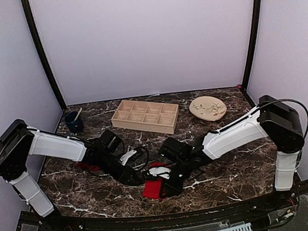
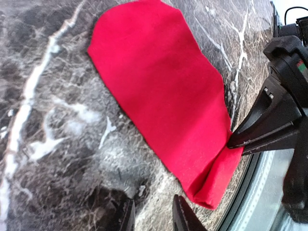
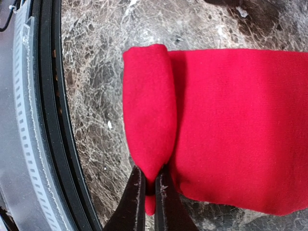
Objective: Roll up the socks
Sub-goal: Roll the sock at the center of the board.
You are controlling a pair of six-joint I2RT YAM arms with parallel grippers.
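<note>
While arms (image 1: 228, 135) half-hide the sock (image 1: 151, 190) | right end effector (image 3: 150, 177) pinches its rolled edge | left end effector (image 2: 153, 211) slightly parted, empty

From above, the left claw (image 1: 144, 178) and right claw (image 1: 165, 191) hid most of the near sock (image 1: 151, 190); the other sock (image 1: 86, 166) showed partly beneath the left arm (image 1: 58, 146). The near sock's right side ran off the right wrist view.

we note one bright red sock (image 3: 231, 125) lying flat on the marble (image 3: 96, 96) by the front edge, its near end turned into a short roll. a second red sock (image 1: 88, 166) lies leftward, largely hidden.
</note>
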